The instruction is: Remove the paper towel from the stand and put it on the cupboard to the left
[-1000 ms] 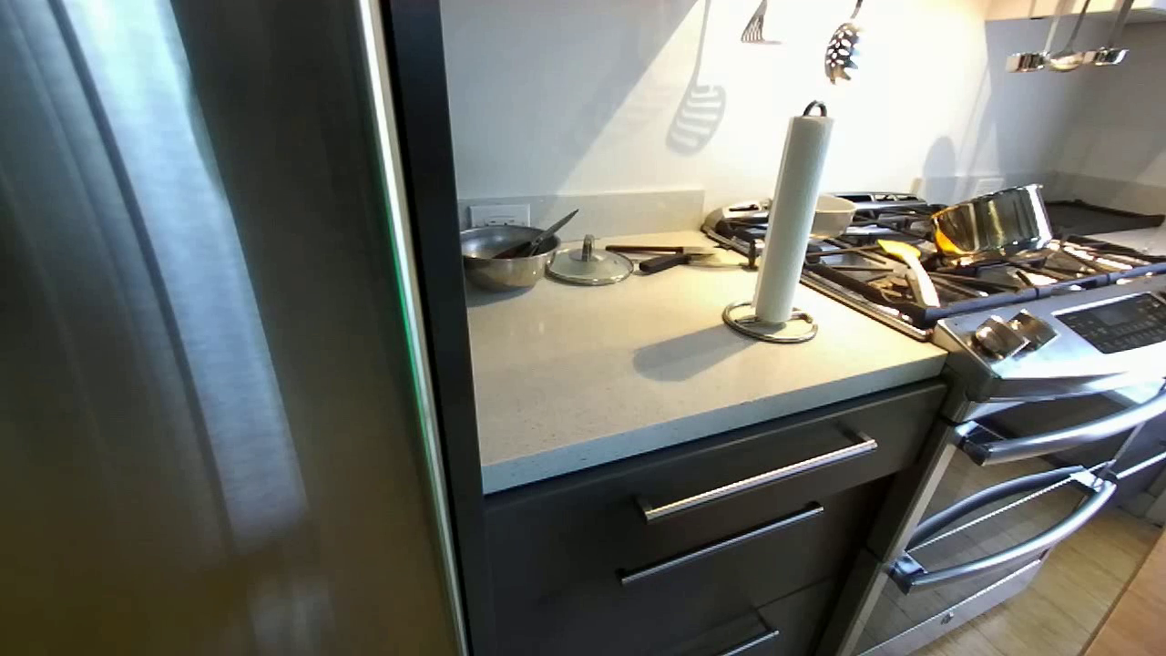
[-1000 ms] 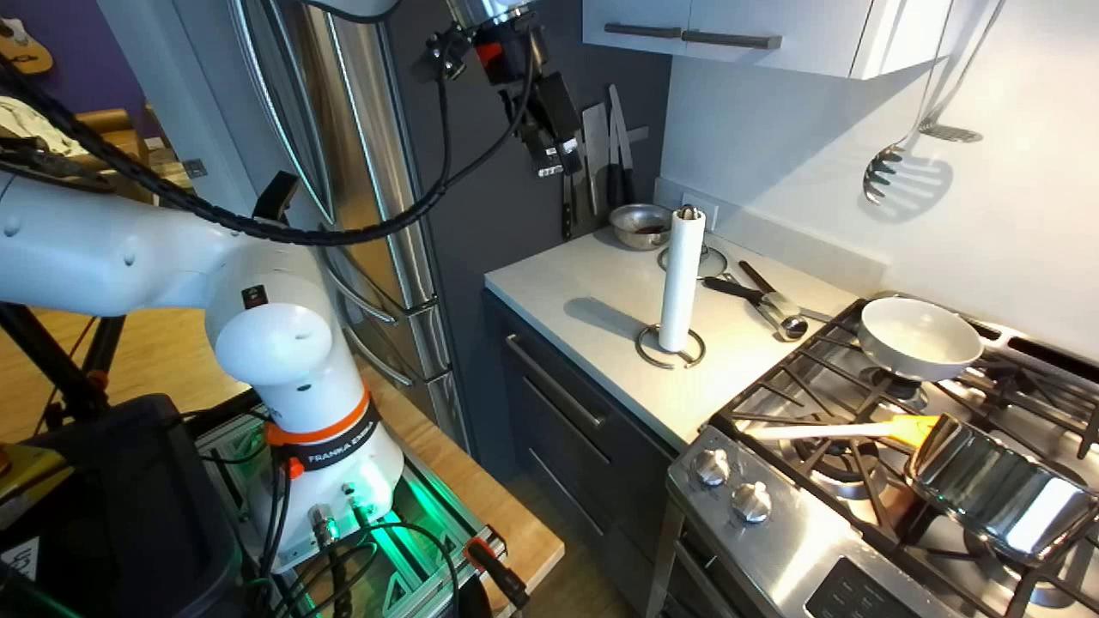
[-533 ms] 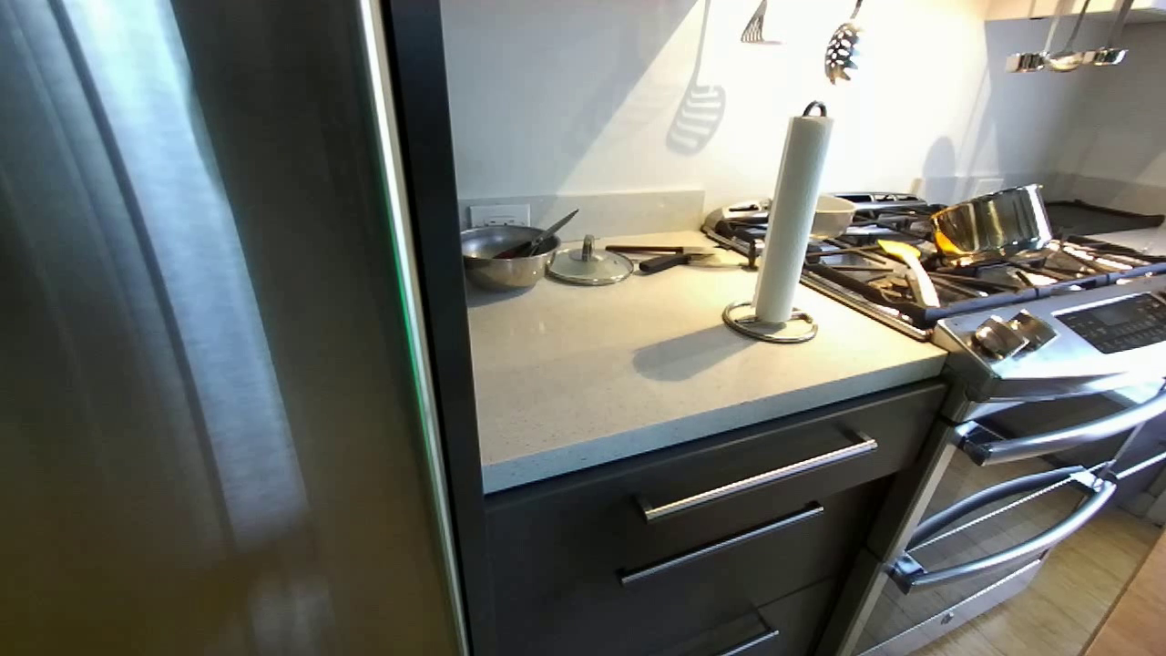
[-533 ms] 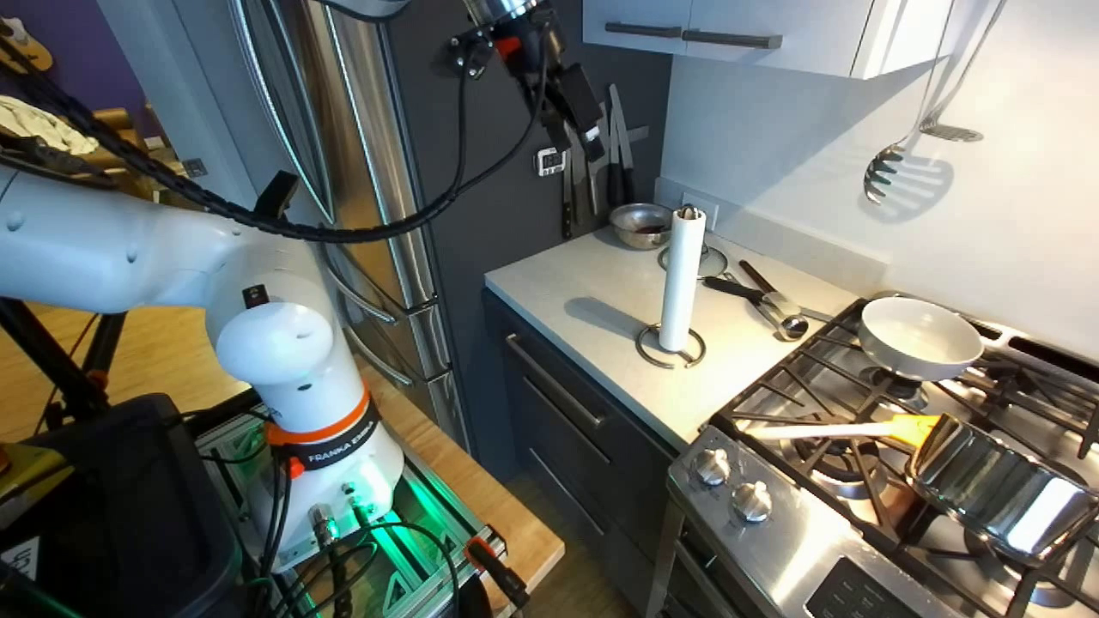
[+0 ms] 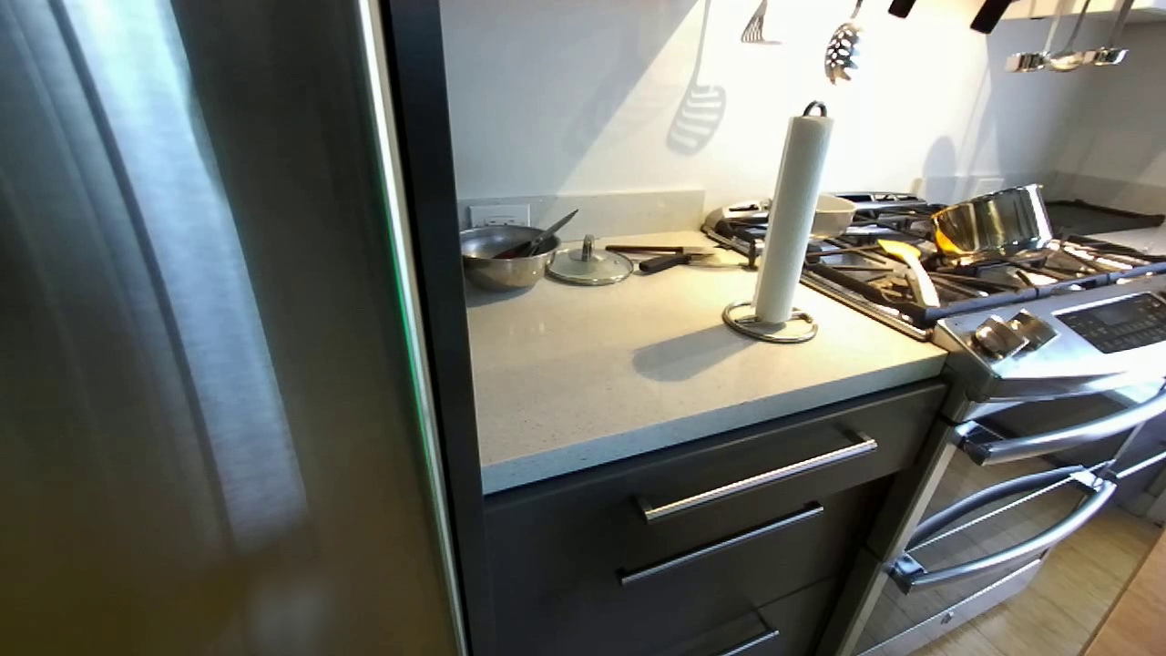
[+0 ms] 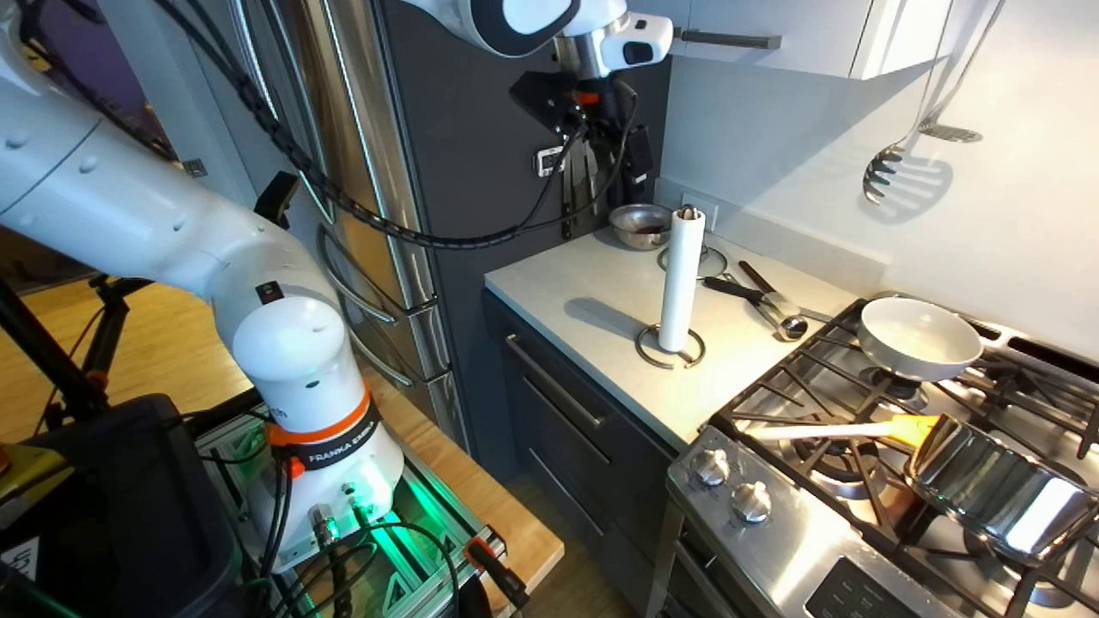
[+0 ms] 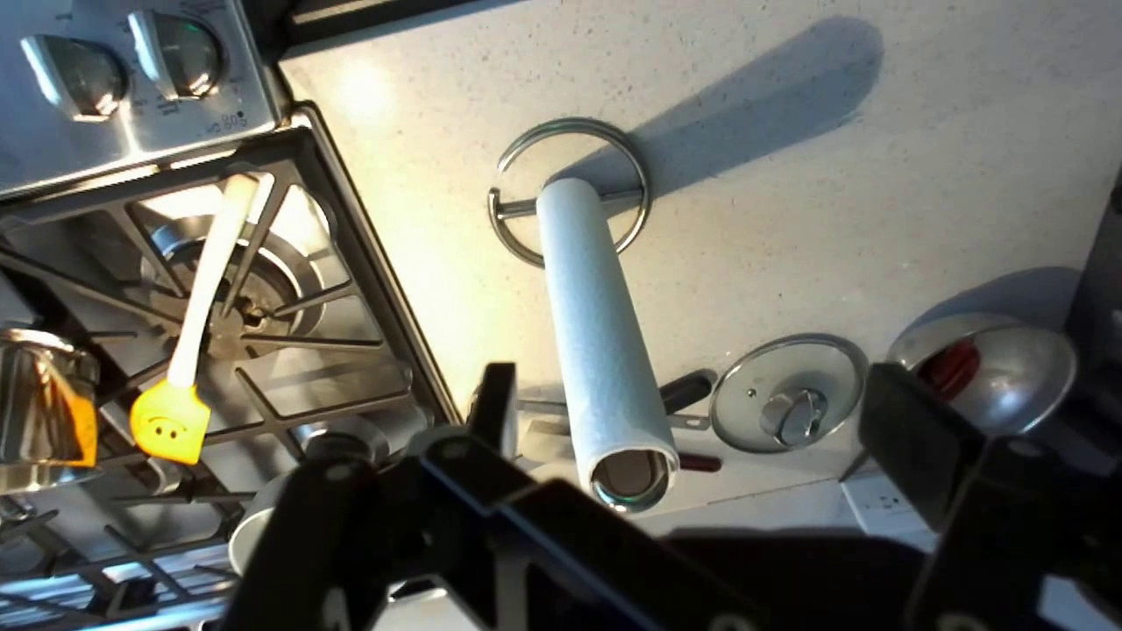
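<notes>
The paper towel [image 5: 792, 219], a slim white roll, stands upright on the wire stand [image 7: 574, 125]. It also shows in another exterior view [image 6: 683, 283] and in the wrist view [image 7: 600, 324]. The stand's dark loop [image 5: 815, 107] sticks out at the roll's top. The stand sits on the pale countertop of the cupboard [image 5: 565, 392], near the stove side. My gripper [image 7: 706, 412] is open and empty above the roll. In the wrist view the roll's top end shows between the fingers, nearer the left one. In an exterior view only the fingertips [image 5: 988, 16] show at the top edge.
A gas stove [image 6: 713, 468] adjoins the countertop, with a white pan [image 6: 919, 335], a steel pot [image 6: 1004, 485] and a spatula [image 7: 171, 421]. A glass lid [image 7: 789, 394], metal bowl [image 5: 510, 264] and utensils lie by the wall. The fridge [image 5: 228, 364] and upper cabinet [image 6: 773, 21] flank the counter.
The arm has swung toward the counter and wall, and the gripper now points more downward. Its fingertips have entered the top of an exterior view. The paper towel and stand have not moved.
</notes>
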Robot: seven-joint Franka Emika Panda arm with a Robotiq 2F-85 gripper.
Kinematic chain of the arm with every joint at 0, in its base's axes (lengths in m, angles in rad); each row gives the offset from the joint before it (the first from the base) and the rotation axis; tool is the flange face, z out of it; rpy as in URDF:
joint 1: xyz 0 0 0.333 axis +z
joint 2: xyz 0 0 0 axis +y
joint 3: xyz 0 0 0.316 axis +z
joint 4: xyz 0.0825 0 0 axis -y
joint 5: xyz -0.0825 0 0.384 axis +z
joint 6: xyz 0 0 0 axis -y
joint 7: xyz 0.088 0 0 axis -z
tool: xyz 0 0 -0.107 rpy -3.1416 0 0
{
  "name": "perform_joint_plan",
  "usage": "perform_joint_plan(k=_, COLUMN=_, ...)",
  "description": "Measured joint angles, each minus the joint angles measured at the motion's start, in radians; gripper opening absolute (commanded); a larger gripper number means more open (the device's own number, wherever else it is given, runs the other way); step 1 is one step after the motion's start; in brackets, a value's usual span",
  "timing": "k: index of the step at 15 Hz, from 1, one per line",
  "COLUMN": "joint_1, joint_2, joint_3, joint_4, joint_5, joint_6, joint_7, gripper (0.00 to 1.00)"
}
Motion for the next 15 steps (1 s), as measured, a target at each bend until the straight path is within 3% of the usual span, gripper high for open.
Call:
perform_joint_plan(k=6, joint_1=-0.003, joint_2=0.221, joint_3=0.004, joint_4=0.149, joint_5=-0.015, joint_6=-0.026, joint_7=-0.034, gripper=1.0)
perform_joint_plan(k=15, joint_1=-0.005, joint_2=0.38, joint_3=-0.031, joint_4=0.269, joint_5=-0.009, joint_6=-0.026, joint_7=-0.203, gripper=1.0)
